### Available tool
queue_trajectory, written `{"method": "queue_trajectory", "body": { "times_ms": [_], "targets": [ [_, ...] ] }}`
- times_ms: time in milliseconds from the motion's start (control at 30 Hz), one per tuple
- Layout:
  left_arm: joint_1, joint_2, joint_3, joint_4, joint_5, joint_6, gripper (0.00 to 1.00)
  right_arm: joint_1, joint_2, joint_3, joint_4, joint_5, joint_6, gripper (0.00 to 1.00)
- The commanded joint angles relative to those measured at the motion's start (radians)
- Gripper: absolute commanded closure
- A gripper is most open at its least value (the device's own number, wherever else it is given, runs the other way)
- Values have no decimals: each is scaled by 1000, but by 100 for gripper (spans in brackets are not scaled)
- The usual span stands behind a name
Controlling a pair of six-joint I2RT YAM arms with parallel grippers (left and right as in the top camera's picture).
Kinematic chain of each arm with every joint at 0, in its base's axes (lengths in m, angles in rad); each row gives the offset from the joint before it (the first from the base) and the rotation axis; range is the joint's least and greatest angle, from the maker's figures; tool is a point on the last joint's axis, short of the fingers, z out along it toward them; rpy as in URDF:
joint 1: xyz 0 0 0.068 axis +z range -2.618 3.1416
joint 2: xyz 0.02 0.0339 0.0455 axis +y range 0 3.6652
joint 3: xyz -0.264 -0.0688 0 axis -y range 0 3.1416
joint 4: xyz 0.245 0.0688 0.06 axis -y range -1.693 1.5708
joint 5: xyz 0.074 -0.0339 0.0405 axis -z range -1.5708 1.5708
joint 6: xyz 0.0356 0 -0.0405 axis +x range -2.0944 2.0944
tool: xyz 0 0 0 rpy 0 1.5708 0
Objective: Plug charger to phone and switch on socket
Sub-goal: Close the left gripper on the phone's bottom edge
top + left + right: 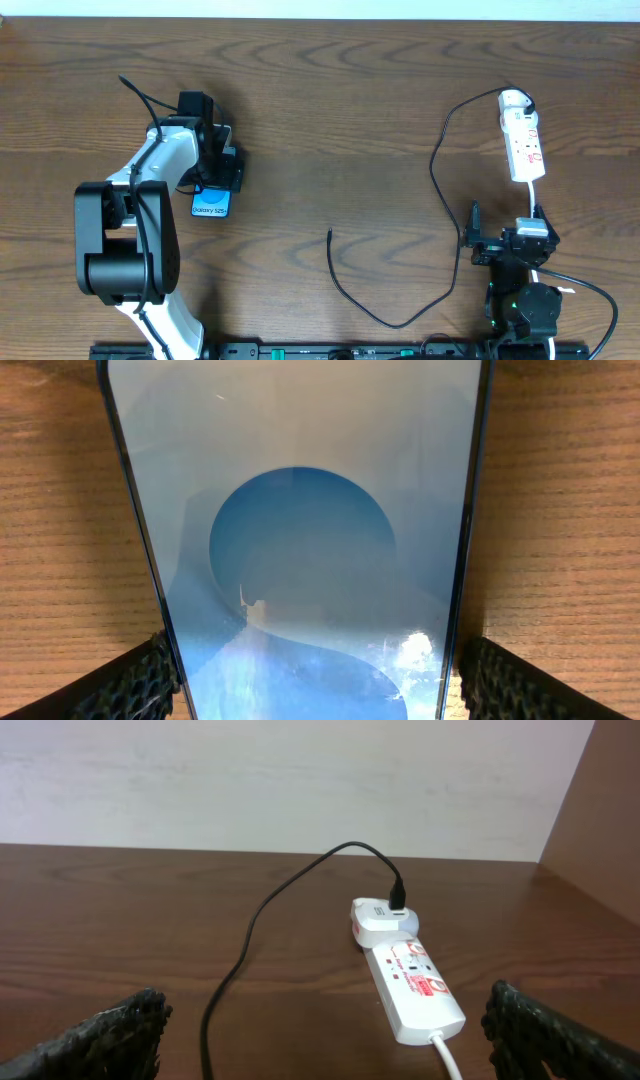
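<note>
Even, bright light; faint shadows on the table [340,100]; hazy white glare across the phone [300,510] screen.

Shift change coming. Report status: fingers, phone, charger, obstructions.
Left fingers straddle slim blue-screened smartphone, grip unclear. Right fingers open, facing white oblong power strip. Thin black charger cable plugged there, free tip on wooden table. Nothing between tip and phone.

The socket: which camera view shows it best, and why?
The right wrist view: the socket is close, with its red marks and the charger plugged in. Overhead shows it small, far right; the left wrist view misses it.
</note>
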Motion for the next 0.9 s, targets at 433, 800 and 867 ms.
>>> {"method": "queue_trajectory", "body": {
  "times_ms": [433,800,867],
  "targets": [
    [-3,27,-15,-6,-21,7,14,8,-6,-2,-3,0,-2,1],
    [-3,27,-15,-6,-21,7,16,8,-6,-1,-3,0,-2,1],
    [-3,27,-15,-6,-21,7,16,8,-6,-2,-3,0,-2,1]
  ]
}}
